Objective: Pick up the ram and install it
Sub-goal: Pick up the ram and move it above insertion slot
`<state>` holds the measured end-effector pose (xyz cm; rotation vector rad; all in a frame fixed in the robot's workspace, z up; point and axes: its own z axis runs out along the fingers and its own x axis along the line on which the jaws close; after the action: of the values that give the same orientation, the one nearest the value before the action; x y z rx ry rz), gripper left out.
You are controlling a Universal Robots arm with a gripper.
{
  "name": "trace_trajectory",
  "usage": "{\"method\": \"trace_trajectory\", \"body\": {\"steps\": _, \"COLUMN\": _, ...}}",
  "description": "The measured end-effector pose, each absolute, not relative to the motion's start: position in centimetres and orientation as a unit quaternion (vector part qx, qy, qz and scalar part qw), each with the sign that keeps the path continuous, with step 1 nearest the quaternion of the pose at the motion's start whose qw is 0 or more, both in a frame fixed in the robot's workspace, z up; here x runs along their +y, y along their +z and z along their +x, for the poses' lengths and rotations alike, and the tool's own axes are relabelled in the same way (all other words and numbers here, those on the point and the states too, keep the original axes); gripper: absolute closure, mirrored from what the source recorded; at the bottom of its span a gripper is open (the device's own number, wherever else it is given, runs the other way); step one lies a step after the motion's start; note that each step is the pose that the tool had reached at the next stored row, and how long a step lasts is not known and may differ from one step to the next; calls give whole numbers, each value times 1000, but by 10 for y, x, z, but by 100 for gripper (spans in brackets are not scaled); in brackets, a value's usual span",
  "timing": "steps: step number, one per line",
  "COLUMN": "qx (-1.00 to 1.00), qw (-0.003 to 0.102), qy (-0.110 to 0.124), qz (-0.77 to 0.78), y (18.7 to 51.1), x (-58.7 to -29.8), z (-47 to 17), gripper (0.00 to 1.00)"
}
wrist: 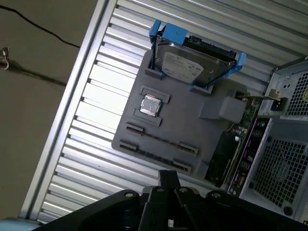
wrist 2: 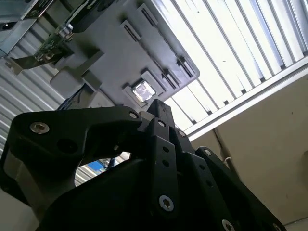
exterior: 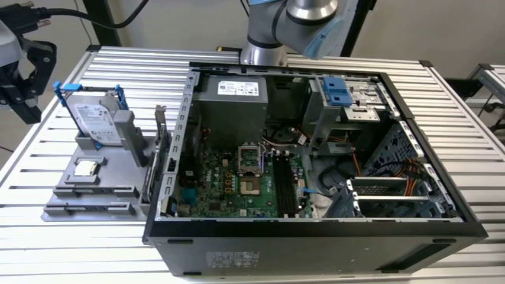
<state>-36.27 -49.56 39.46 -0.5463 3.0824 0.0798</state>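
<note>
My gripper (exterior: 28, 103) hangs above the table's edge at the exterior view's far left, beside the grey parts holder (exterior: 118, 195). In both wrist views its black fingers (wrist 2: 159, 113) meet at one tip with nothing between them, and the gripper (wrist: 168, 179) looks down on the holder (wrist: 192, 130). The holder's long narrow slots (wrist: 156, 139) hold thin dark sticks. The ram is in these slots. The open computer case (exterior: 316, 231) lies on the table, with the green motherboard (exterior: 229, 183) and its long black slots (exterior: 284, 183) facing up.
On the holder, a hard drive in a blue bracket (exterior: 94, 121) stands upright, with a square processor chip (exterior: 84, 170) in front of it. An expansion card (wrist: 243, 144) stands between holder and case. A black cable (exterior: 94, 15) trails behind the gripper.
</note>
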Motion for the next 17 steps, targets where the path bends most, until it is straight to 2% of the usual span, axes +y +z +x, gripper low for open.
{"method": "trace_trajectory", "body": {"steps": 17, "qx": 973, "qw": 4, "qy": 26, "qz": -230, "y": 395, "x": -496, "z": -363, "gripper": 100}}
